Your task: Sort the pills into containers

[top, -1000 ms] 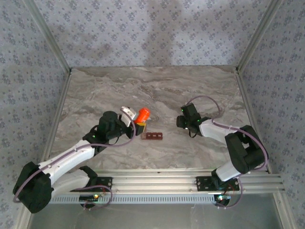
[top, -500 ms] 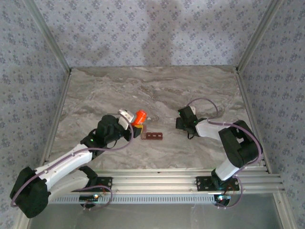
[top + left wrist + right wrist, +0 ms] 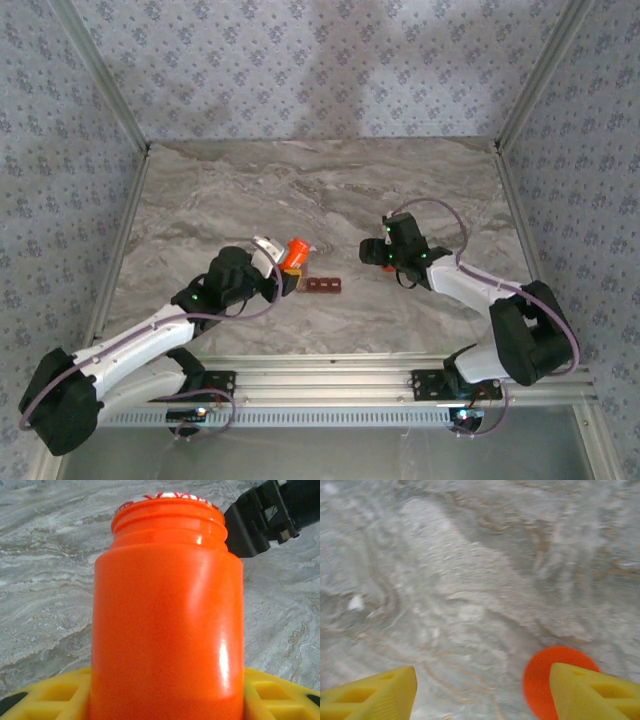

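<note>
The left tool (image 3: 288, 265) is clamped on the orange bottle (image 3: 295, 249). In the left wrist view its yellow fingers (image 3: 45, 696) press against the bottle's lower sides. The bottle has no cap, and something red and white shows just inside its open mouth, though what it is cannot be told. From above, the bottle leans with its mouth pointing up and away from the left arm. The containers (image 3: 323, 285), a dark red-brown strip of cells, lie flat on the tabletop (image 3: 330, 190) just beside the held bottle on its right, between the two arms. The right tool (image 3: 480, 690) hangs low over the bare tabletop with its yellow fingers (image 3: 375, 695) spread apart and nothing between them. A round orange cap (image 3: 540, 680) lies on the marble partly behind its right finger; whether the two touch cannot be told.
</note>
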Available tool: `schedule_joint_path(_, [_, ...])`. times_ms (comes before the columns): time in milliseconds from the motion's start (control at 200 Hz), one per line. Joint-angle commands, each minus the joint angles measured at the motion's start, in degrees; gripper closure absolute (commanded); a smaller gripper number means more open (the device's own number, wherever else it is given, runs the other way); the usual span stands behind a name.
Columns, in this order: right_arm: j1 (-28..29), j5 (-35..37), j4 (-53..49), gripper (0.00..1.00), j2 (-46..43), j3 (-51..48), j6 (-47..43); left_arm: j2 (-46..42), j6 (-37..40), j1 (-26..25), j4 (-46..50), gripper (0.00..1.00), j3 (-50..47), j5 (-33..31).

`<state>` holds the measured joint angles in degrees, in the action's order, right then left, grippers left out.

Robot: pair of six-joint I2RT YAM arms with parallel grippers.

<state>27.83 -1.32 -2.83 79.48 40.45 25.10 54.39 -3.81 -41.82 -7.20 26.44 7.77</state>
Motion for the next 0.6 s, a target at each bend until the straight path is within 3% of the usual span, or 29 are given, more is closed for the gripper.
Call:
schedule_joint_path(0, [1.91, -9.20, -0.29, 0.28, -0.50, 2.91, -5.68, -1.64, -1.48, -0.71, 1.01, 1.00, -1.11, -1.83])
schedule_joint_path(295, [8.24, -14.01, -5.33, 0.29, 5.66, 8.90, -15.42, -4.35, -3.43, -1.23, 5.36, 1.00, -3.60, -3.24])
schedule_joint_path(595, [10.11, -11.24, -7.32, 0.32, 11.27, 10.09, -16.04, -6.93, -6.72, -2.82, 8.79, 1.00, -5.47, -5.98])
